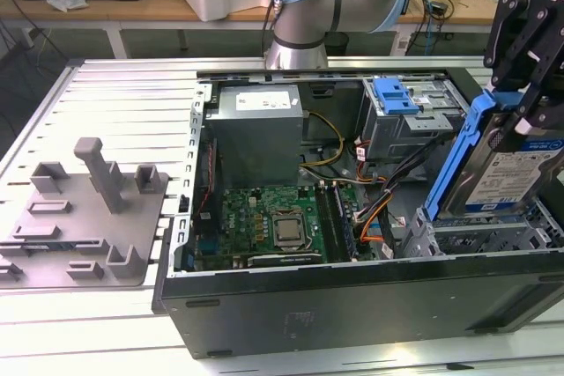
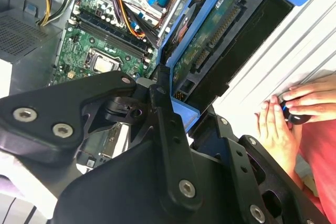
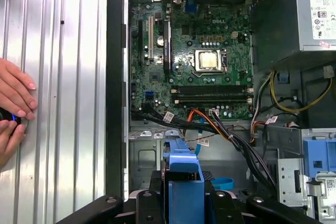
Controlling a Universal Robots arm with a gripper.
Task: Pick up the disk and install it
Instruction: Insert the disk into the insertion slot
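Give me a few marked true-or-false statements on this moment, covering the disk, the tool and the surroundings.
1. The tool is shut on the disk. True.
2. The disk lies flat on the motherboard. False: it stands steeply tilted beside the motherboard, at the end of the case on the exterior view's right.
3. A person's hand rests on the ribbed table next to the case. True.
4. The grey fixture plate sits inside the case. False: the grey fixture plate lies on the table outside it, at the exterior view's left.
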